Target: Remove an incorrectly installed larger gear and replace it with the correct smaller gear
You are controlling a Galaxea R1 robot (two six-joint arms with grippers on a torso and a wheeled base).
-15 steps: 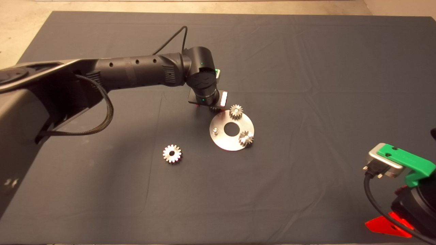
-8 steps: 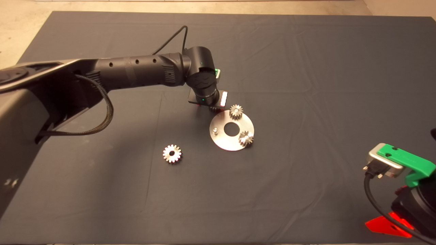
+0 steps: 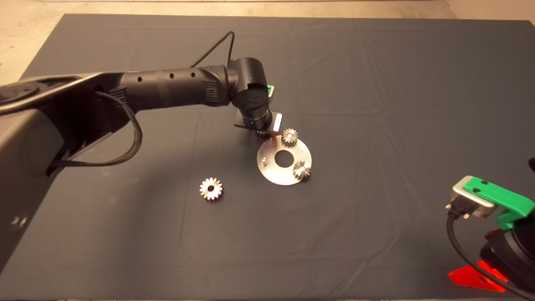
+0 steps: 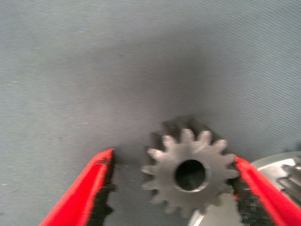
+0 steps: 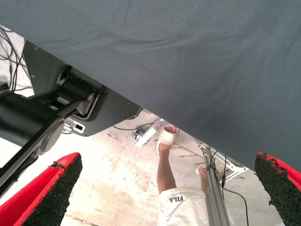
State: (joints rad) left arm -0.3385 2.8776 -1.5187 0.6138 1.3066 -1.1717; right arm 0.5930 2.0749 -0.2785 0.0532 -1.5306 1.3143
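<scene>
- Right gripper [image 3: 476, 278]: parked at the near right corner of the mat [image 3: 376, 234]; in its wrist view the fingers stand wide apart with nothing between them, over the mat's edge, the floor and a person's leg [image 5: 165, 160] beyond.
- Larger gear [image 3: 211, 189]: bright, wide, lying flat and alone on the mat, nearer the front edge than the plate and well apart from it on the left-arm side. Judged already removed.
- Round metal plate [image 3: 273, 173]: flat near the mat's middle, large centre hole. Carries two small gears, one at its far rim [image 3: 289, 137] and one at its near right rim [image 3: 301, 169], plus one bare peg [image 3: 264, 160] on its left side.
- Smaller gear [image 4: 189, 172]: dull grey, dark bore, lying on the mat just beside the plate's far left rim.
- Left gripper [image 4: 174, 188]: lowered over the smaller gear, fingers spread either side of it; one pad [image 4: 244, 197] touches or nearly touches the teeth, the other stands clear. Not clamped.
- Progress, as judged: removal done; remaining are closing on the smaller gear, lifting it, and seating it on the bare peg.
</scene>
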